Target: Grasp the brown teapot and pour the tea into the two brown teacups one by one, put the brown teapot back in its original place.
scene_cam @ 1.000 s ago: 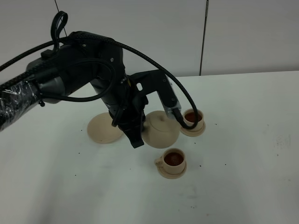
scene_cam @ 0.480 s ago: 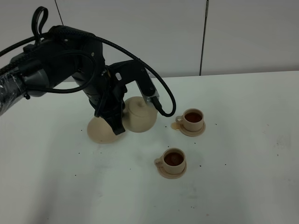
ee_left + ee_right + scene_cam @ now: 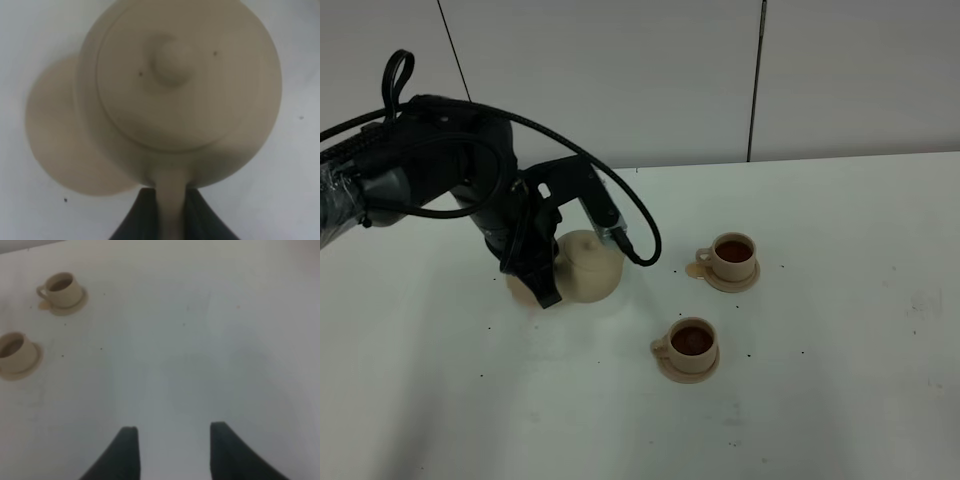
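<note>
Left wrist view, teapot (image 3: 180, 95) handle clamped in end effector (image 3: 170, 220)

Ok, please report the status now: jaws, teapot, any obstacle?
Left jaws shut on teapot handle, right jaws open, empty. Teapot over big saucer, partly off it. Both cups full. Nothing in the way.

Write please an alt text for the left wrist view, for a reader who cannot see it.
Seen from above, a round beige ceramic teapot with a knobbed lid fills the frame, its handle clamped between the left gripper and its dark fingers. A flat beige saucer shows partly beneath it, on a white table.
</note>
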Controlling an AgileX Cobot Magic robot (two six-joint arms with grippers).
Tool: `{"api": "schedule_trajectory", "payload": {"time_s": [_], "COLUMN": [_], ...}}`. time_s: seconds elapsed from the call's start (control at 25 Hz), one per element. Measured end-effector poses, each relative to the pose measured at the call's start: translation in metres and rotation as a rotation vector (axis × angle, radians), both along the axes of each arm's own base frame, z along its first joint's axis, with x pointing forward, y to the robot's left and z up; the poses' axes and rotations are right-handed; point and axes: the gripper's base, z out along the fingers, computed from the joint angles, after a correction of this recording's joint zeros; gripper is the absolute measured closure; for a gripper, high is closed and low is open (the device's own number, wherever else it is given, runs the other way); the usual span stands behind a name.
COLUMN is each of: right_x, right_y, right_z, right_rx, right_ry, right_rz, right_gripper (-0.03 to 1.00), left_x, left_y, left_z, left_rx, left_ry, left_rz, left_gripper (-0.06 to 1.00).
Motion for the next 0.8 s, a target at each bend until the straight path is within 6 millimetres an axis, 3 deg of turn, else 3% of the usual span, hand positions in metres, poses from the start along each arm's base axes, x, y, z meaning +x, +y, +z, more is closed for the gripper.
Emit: {"api": "schedule_trajectory", "payload": {"time_s": [0.32,0.68,0.8], "right_x": [0.0,0.0,0.0], "right_y": [0.0,0.0,0.0], "right_z": [0.0,0.0,0.0], "right_rx": [0.0,0.0,0.0], "right_ry": [0.0,0.0,0.0], "right_rz": [0.0,0.0,0.0], "right_gripper": [0.64,0.64,0.64], "left_x": [0.012,0.026,0.029], "left_y": [0.027,0.072,0.076], "left_z": [-0.007,-0.006,-0.009], "left_rx": [0.0,-0.05,-0.068], "left_ry": [-0.063,-0.09,-0.097], "left_rz": [-0.015,-0.008,-0.006], "left_gripper": [0.78,0.78,0.78]}}
